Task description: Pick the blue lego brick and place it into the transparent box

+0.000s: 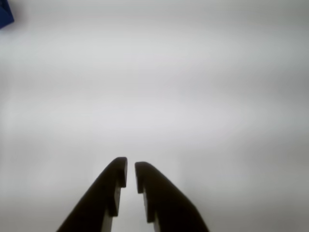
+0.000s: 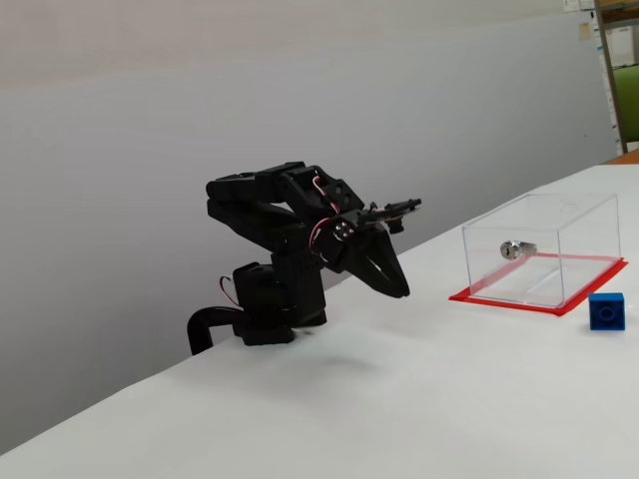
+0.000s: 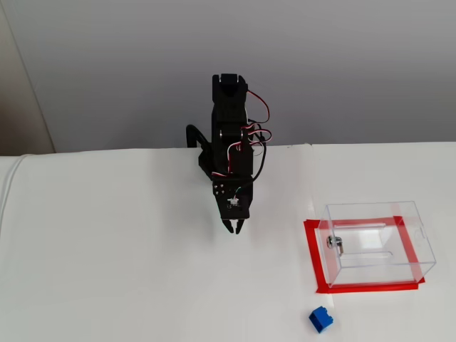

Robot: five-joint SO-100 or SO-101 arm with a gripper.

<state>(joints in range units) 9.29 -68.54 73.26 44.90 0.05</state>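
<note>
The blue lego brick [image 2: 606,311] sits on the white table, in front of the transparent box [image 2: 574,215]. From above, the brick [image 3: 321,320] lies below the box's [image 3: 377,214] lower left corner. Only the brick's corner [image 1: 4,17] shows at the top left of the wrist view. My gripper [image 1: 131,162] hangs just above the bare table, its jaws nearly together with nothing between them. In both fixed views the gripper [image 2: 401,291] [image 3: 235,229] is well away from the brick and left of the box.
The box stands within a red tape outline [image 3: 311,249] and has a small silver lock fixed in its wall. The arm's base [image 2: 265,309] sits at the table's far edge by the grey wall. Shelving [image 2: 619,70] stands at the far right.
</note>
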